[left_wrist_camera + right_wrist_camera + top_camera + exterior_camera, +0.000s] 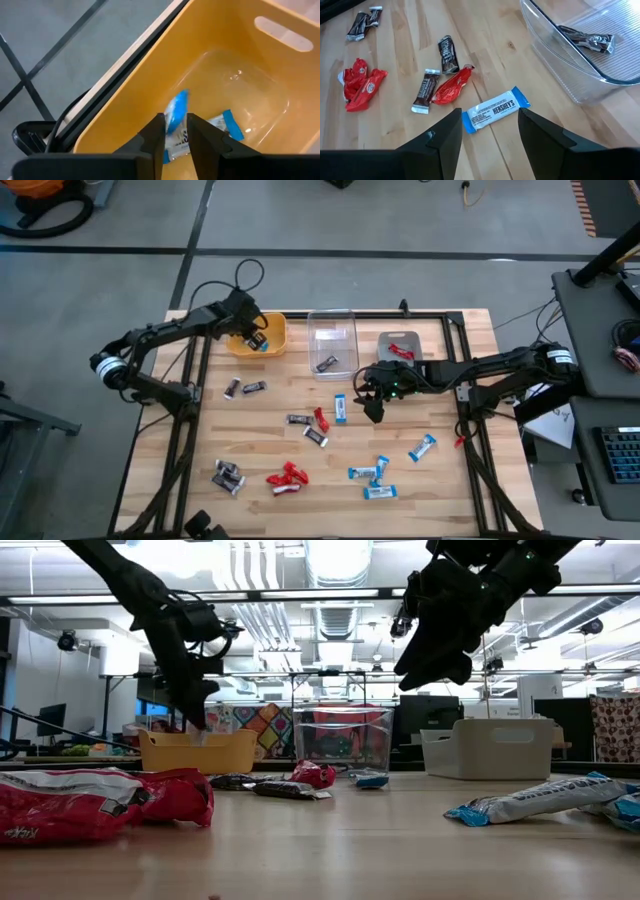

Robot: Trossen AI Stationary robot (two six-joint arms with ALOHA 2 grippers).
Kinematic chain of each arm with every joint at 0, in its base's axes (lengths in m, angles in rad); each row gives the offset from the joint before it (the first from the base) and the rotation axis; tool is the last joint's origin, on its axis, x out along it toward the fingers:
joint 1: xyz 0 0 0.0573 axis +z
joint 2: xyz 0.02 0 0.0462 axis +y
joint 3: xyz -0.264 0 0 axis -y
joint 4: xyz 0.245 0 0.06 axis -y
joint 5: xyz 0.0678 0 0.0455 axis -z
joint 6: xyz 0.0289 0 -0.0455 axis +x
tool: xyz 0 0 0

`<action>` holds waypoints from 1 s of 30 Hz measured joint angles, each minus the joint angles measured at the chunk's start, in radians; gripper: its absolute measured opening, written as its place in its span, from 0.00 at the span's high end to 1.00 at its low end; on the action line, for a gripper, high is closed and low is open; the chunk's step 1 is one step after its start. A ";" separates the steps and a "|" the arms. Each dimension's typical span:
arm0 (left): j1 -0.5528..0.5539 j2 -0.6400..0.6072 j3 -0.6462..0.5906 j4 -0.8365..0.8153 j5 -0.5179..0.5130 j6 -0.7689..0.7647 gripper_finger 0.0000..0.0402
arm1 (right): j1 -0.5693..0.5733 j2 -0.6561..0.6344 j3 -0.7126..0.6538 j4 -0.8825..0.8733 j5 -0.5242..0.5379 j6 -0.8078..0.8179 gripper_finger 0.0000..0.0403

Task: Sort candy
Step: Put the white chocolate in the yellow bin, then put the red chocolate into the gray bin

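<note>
My left gripper (258, 338) (176, 131) hangs over the yellow bin (277, 323) at the table's far left, shut on a blue-and-white candy (177, 109). A second blue-and-white candy (226, 125) lies on the bin's floor. My right gripper (374, 410) (489, 131) is open in the air above the table's middle. Below and just ahead of its fingers a blue-and-white candy (495, 110) (341, 409) lies flat on the wood. Red candy (451, 85) and brown candies (424, 90) lie beside it. My left gripper pinches the blue-and-white candy between its two fingers (156, 131), coming from above and pointing down into the yellow bin. The candy's blue end (181, 97) sticks out past the fingertips. It is lifted clear of the bin's floor.
A clear bin (333, 330) with one brown candy (585, 39) and a grey bin (412, 338) with a red candy (401, 352) stand along the far edge. More candies are scattered at the near side: brown (228, 477), red (287, 477), blue-and-white (372, 475).
</note>
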 joint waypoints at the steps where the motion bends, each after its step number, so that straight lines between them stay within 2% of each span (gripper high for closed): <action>1: 0.000 -0.005 0.000 0.000 0.000 0.001 0.81 | 0.000 0.000 0.000 0.000 0.000 0.005 0.54; 9: -0.039 -0.052 0.000 -0.007 0.003 -0.006 0.71 | 0.001 0.000 0.000 -0.006 0.000 0.039 0.53; 14: -0.109 -0.106 -0.003 0.010 0.150 -0.021 0.71 | 0.001 0.000 0.000 -0.007 0.000 0.041 0.53; 19: -0.231 -0.155 -0.017 0.079 0.261 -0.038 0.72 | 0.013 0.022 0.000 0.011 0.003 0.059 0.56; 25: -0.414 -0.193 -0.043 0.178 0.263 -0.078 0.72 | 0.041 0.087 0.004 0.090 0.004 0.068 0.57; 30: -0.552 -0.227 -0.097 0.257 0.263 -0.102 0.72 | 0.062 0.176 0.076 0.082 0.019 0.067 0.57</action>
